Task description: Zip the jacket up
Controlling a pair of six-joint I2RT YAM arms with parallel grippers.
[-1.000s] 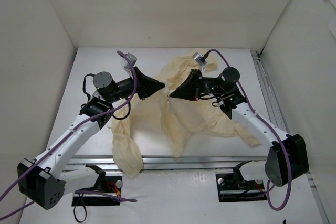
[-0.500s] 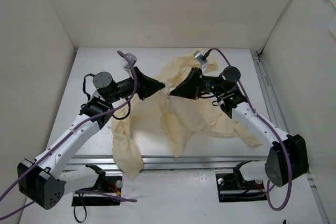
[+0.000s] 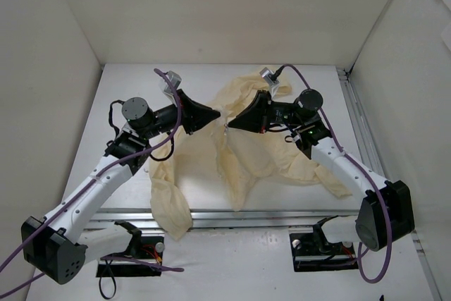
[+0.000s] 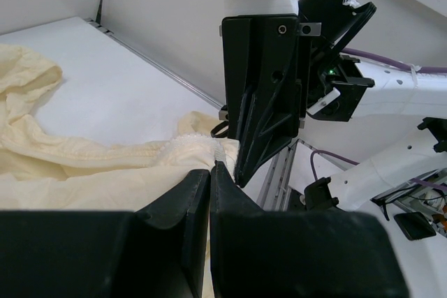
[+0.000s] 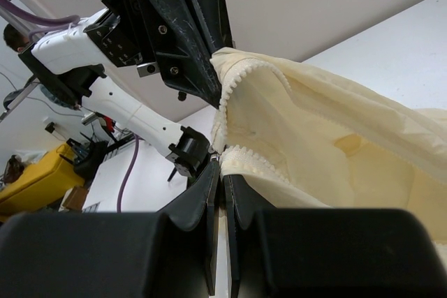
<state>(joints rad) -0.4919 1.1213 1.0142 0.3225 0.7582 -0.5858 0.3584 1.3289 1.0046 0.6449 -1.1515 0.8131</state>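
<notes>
The pale cream-yellow jacket [image 3: 271, 153] lies wrinkled on the white table, one sleeve hanging over the near edge. My left gripper [image 3: 219, 115] is shut on the jacket's front edge, pinching the cloth by the zipper teeth [image 4: 192, 146]. My right gripper [image 3: 227, 127] faces it, tips almost touching, shut on the zipper's metal pull [image 5: 258, 162]. In the right wrist view the jacket [image 5: 335, 130] spreads to the right and the zipper teeth curve up to the left gripper's fingers [image 5: 192, 47]. The two zipper sides are held close together above the table.
White walls enclose the table [image 3: 141, 96] on three sides. A metal rail [image 3: 356, 114] runs along the right side and another along the near edge [image 3: 275, 216]. Purple cables loop over both arms.
My left arm has shifted slightly to the left at the elbow. Both grippers stay shut on the jacket's zipper in nearly the same place.
</notes>
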